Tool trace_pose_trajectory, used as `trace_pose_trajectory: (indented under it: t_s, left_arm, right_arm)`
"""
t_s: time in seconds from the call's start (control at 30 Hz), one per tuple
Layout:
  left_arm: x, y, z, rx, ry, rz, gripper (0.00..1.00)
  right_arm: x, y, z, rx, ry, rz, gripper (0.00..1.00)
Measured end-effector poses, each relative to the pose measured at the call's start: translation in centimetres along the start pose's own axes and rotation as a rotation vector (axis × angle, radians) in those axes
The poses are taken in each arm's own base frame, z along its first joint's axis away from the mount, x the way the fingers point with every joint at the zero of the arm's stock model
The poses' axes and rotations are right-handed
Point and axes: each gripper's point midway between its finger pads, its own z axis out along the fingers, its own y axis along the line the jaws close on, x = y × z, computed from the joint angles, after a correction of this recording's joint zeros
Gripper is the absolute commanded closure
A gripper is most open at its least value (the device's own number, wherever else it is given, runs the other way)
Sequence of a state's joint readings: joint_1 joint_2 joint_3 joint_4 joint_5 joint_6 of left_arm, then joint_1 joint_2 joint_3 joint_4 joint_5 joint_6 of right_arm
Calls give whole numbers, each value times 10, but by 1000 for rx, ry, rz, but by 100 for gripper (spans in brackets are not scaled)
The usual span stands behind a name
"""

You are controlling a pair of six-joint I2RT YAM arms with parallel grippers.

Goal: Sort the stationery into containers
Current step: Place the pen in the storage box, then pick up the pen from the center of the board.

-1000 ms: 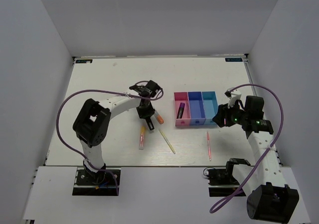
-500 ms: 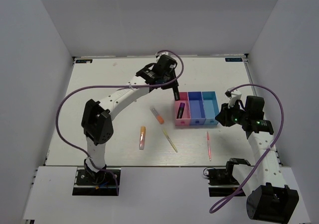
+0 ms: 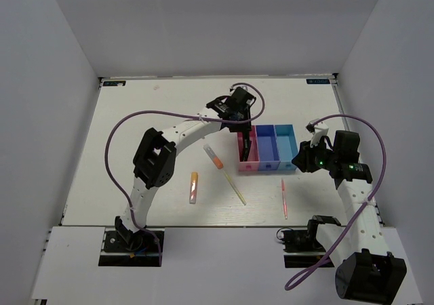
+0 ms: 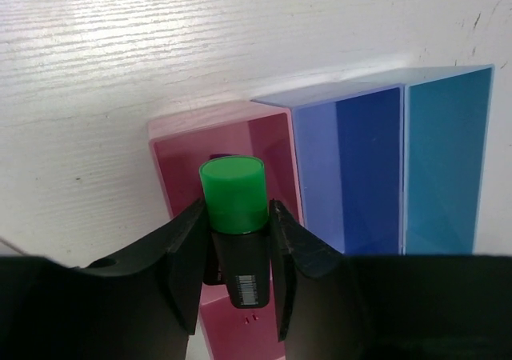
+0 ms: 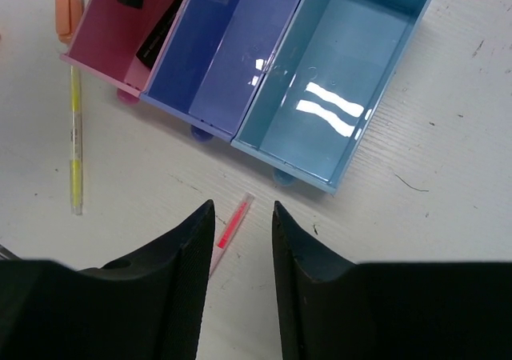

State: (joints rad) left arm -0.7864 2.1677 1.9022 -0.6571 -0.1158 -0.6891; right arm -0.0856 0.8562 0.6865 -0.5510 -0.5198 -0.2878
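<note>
I have the left gripper (image 4: 236,216) clamped on the green-capped marker (image 4: 233,192), directly over the pink bin (image 4: 170,170). The right gripper (image 5: 242,214) hangs empty with its jaws narrowly parted, above the pink-red pen (image 5: 229,229) lying beside the light blue bin (image 5: 280,166).

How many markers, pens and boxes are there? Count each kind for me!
Markers: 3 – green marker, orange marker, dark marker in the pink bin
Highlighter: 1
Pens: 2 – yellow pen, pink pen
Bins: 3 – pink bin, blue bin, light blue bin
Total: 9
</note>
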Motion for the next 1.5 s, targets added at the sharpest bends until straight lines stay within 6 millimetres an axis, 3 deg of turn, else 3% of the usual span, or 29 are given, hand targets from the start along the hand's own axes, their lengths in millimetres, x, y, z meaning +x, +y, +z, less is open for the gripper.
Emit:
trace_pose_trajectory:
  t_s: [0.07,0.27,0.37,0.47,0.53,0.6,0.63,0.67,0.73,0.83,0.97,1.13,1.5]
  left_arm:
    - [0,-1,0,3,-2,11,44]
    - [2,-1,0,4,0,33,45]
    - [4,1,-4,1,2,47,100]
    - [9,13,-15,-29,-9,43,100]
    - [14,31,-31,-86,-24,35,80]
    - [16,48,-50,-145,-31,5,68]
    - [13,55,-58,-167,-37,-20,53]
    - [9,62,-63,-185,-41,-44,50]
    - [2,81,-68,-227,-36,-114,48]
    - [7,115,-59,-315,22,-181,48]
    - [35,142,-32,-404,140,-207,47]
    - [71,150,-10,-450,250,-197,47]
    - [77,148,-6,-449,270,-220,46]
  right_arm:
    - [0,0,0,1,0,-3,57]
    - [0,0,0,0,0,-4,57]
    - [0,0,0,0,0,-4,57]
    - [0,-1,0,1,-1,-2,57]
    - [0,-1,0,3,-2,-1,57]
    - [0,-1,0,2,-2,0,57]
    - [0,-1,0,2,-2,0,57]
    - [0,-1,0,2,-2,0,57]
    - [0,-1,-1,2,-2,0,57]
    - [0,-2,-1,3,-3,1,57]
    - [0,-2,-1,6,-3,3,57]
    - [0,-3,-1,7,-3,4,57]
    - [0,-3,-1,8,-4,5,57]
